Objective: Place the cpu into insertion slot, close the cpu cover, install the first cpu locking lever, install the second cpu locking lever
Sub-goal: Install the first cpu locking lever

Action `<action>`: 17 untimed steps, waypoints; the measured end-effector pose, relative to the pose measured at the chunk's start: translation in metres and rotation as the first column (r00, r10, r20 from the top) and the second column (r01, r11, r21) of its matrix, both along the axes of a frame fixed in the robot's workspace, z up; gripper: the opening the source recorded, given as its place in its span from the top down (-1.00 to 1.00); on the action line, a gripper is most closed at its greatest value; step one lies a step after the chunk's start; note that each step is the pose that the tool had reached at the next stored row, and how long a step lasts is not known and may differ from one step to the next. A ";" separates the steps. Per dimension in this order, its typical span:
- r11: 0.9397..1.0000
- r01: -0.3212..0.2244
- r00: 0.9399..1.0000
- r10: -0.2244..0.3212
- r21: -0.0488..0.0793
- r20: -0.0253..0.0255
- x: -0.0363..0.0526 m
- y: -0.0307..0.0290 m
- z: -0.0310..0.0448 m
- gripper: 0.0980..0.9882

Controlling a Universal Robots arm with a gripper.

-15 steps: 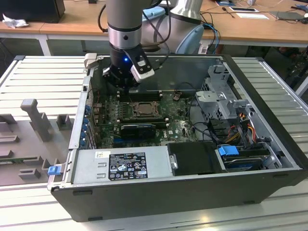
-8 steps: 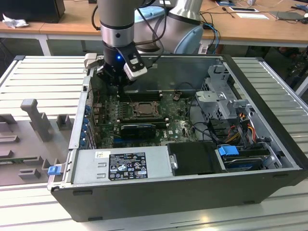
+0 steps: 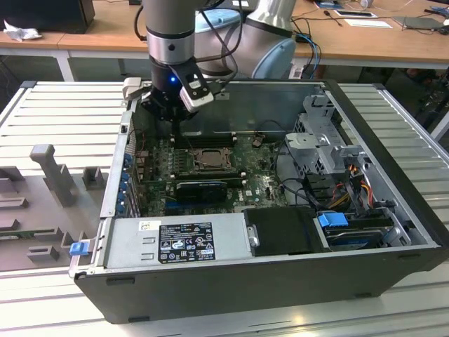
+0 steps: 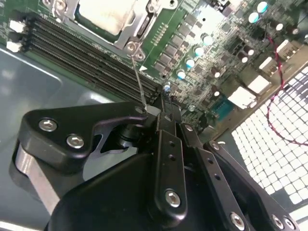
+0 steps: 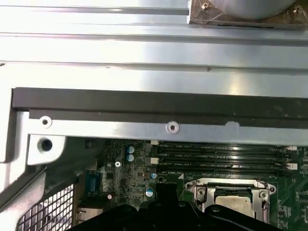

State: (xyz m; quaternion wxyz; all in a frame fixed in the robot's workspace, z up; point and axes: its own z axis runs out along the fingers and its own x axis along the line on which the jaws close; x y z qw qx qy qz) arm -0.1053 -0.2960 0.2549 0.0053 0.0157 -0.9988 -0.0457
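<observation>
The pincer (image 4: 156, 111) has its fingers pressed together at the tips. They pinch the end of a thin metal locking lever (image 4: 138, 79). In the second wrist view the lever runs from the tips up to a corner of the cpu cover (image 4: 139, 26).

In the exterior view the pincer (image 3: 175, 128) hangs low inside the computer case (image 3: 393, 189), close to the back wall. The insertion slot (image 3: 184, 161) lies toward 5 o'clock from it, just beside it on the green board (image 3: 263, 179).

The cpu (image 4: 103, 14) sits flat in the slot. Its pale top shows through the big window of the cover, which lies down flat over it. In the first wrist view the cpu (image 5: 234, 204) is also seen inside the metal frame of the cover (image 5: 199, 191).

Long black memory slots (image 4: 86, 55) run next to the slot, between it and the case wall.

At 6 o'clock of the slot in the exterior view is a grey power box (image 3: 175, 242). The case rests on a ribbed metal surface (image 3: 59, 105)
</observation>
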 end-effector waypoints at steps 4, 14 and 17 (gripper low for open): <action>1.000 0.000 1.000 0.000 0.000 -0.001 0.0121 0.0011 0.0000 0.98; 1.000 0.000 1.000 0.000 0.000 -0.010 0.0651 0.0021 -0.0004 0.98; 1.000 0.000 1.000 0.000 0.002 -0.009 0.0668 0.0020 -0.0007 0.98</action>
